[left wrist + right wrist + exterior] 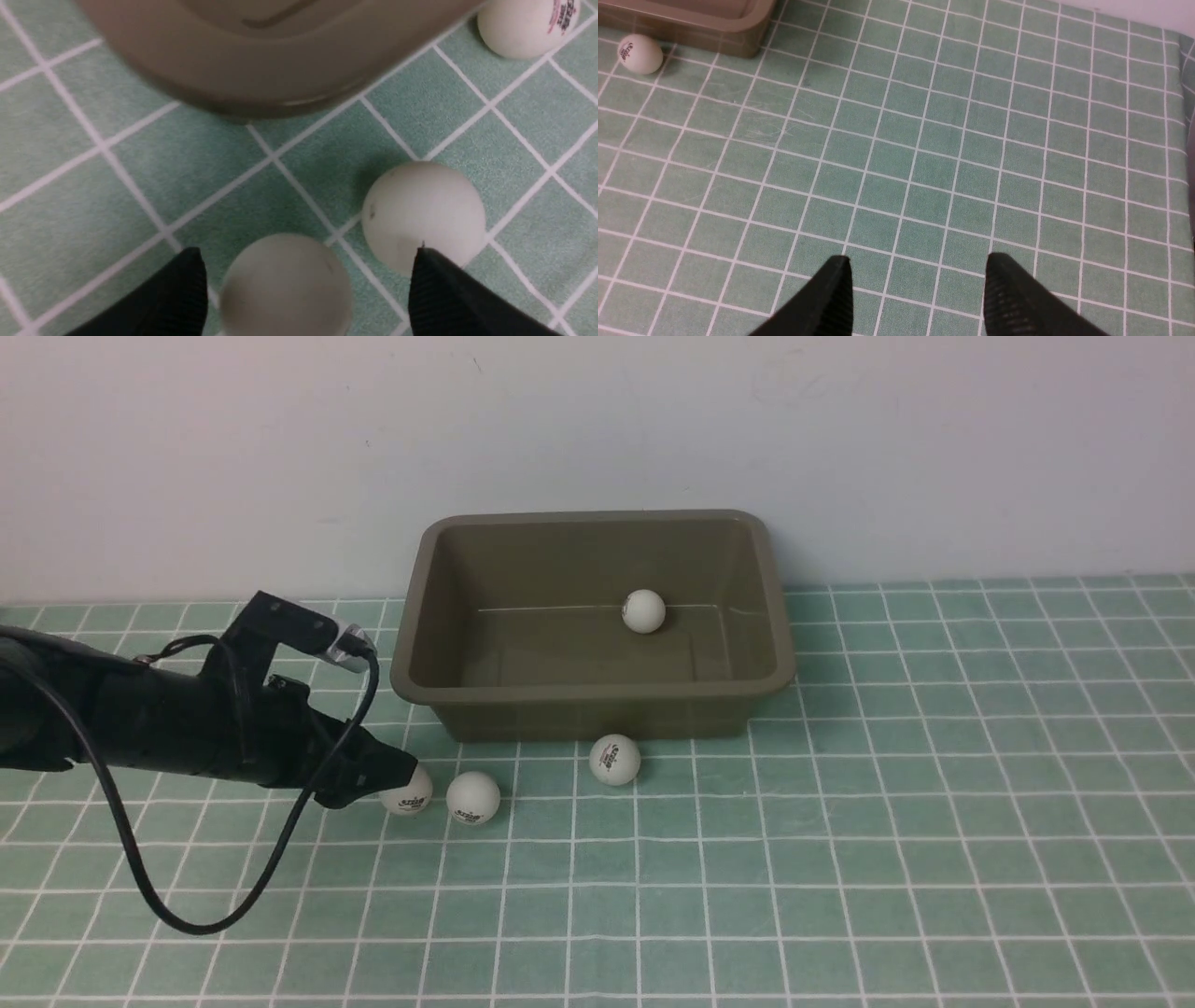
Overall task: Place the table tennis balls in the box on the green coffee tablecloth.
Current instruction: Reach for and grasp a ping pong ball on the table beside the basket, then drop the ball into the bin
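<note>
The olive-brown box point(593, 695) stands on the green coffee tablecloth point(840, 859) and holds one white table tennis ball point(643, 610). Three more balls lie on the cloth before the box's front wall: left point(407, 793), middle point(472, 797) and right point(614, 759). My left gripper point(397, 777) is low over the cloth and open. The left ball point(285, 284) sits between its fingers without being squeezed. The middle ball point(423, 214) lies just beside one fingertip point(430, 280). My right gripper point(920, 284) is open over bare cloth with nothing between its fingers.
A pale wall rises right behind the box. The left arm's black cable point(187, 905) loops down onto the cloth. In the right wrist view, the right ball point(640, 53) lies by the box's corner point(738, 32), and the cloth's edge point(1186, 70) shows.
</note>
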Robot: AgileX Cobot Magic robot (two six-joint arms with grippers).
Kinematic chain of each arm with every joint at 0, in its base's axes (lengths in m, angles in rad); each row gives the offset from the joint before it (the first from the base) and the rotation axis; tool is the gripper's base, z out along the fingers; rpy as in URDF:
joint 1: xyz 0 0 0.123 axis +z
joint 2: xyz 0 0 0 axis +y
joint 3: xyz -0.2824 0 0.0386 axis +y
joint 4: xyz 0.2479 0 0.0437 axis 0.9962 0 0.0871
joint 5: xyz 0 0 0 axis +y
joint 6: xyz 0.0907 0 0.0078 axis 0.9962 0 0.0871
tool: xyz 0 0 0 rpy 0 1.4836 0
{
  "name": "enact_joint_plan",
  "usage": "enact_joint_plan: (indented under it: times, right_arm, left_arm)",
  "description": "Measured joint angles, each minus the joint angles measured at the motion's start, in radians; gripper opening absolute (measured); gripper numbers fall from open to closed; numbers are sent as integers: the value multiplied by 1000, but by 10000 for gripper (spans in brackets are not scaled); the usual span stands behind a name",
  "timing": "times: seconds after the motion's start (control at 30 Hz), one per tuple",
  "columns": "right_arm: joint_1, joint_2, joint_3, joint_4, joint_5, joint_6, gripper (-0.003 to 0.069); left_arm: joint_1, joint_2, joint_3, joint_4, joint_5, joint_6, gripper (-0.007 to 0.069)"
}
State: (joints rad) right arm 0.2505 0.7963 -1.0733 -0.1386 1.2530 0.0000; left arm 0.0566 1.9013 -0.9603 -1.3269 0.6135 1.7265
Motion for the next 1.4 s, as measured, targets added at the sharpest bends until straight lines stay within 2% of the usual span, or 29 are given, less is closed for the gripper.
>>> enact_joint_plan:
  times: [0.23,0.47,0.6,0.8,1.1,1.17,1.27,1.4]
  right_arm:
    - [0,0,0,0,1,0,357]
    - [0,0,0,0,1,0,357]
    - [0,0,0,0,1,0,357]
    - [0,0,0,0,1,0,357]
    - [0,0,0,0,0,0,357]
    - [0,0,0,0,0,0,357]
    - [0,0,0,0,0,0,357]
    - [0,0,0,0,8,0,357]
  left_arm:
    - [-59,23,0,-4,-114,10,501]
    - [-66,24,0,-21,-193,10,358]
    - [-66,17,0,-24,-194,9,353]
    - [-68,-38,0,-28,-149,0,353]
    - [-68,-196,0,-48,55,-39,353]
    - [-69,-226,-4,-95,115,-15,353]
    - [-69,-214,-54,-159,120,34,353]
    - [-69,-155,-134,-182,118,52,353]
